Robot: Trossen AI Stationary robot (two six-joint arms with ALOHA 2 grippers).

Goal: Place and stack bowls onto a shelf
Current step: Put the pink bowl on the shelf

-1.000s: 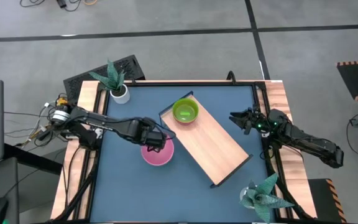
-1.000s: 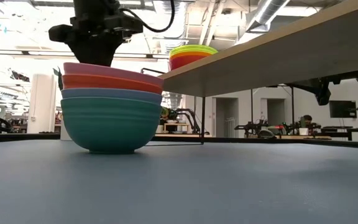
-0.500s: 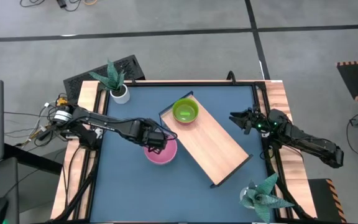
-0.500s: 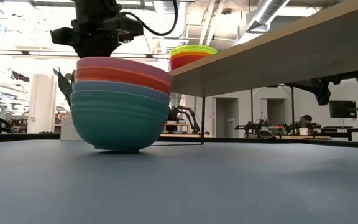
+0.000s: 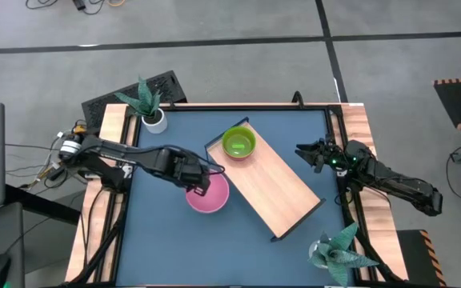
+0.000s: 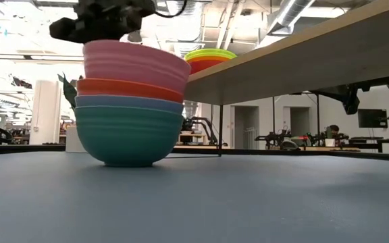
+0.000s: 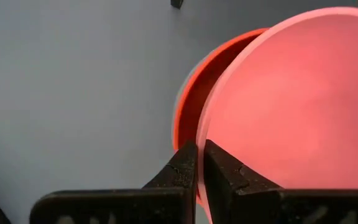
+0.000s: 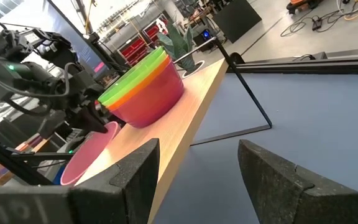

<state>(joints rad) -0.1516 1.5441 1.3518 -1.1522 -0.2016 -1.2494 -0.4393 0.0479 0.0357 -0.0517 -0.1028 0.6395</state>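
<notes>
Pink plastic catches the eye first: the pink bowl [image 6: 137,64] sits raised above the rest of a stack, its rim pinched between the fingers of the left gripper [image 7: 197,163]. Those fingers are pressed nearly together, with only the thin wall of the bowl between them. From above, the left gripper [image 5: 201,180] is at the far-left edge of the pink bowl [image 5: 207,194], near the middle of the blue table [image 5: 166,248].

Under the lifted bowl, the stack stays on the table: a red bowl [image 6: 128,88], then a blue bowl [image 6: 128,103], then a teal bowl [image 6: 128,135] at the bottom, resting on the tabletop. The pink bowl is still partly nested in the red one, higher than a seated bowl would be. The wrist camera shows the red bowl [image 7: 197,102] peeking out beside the pink one.

Just to the right of the stack lies the wooden shelf [image 5: 282,192], set at a slant across the table. On its far-left end stands a second stack, a green bowl [image 5: 238,144] on top, with orange and red ones below it seen from the side [image 8: 145,87].

The right gripper [image 5: 310,154] waits at the right edge of the table, apart from the shelf, fingers spread wide and holding nothing.
</notes>
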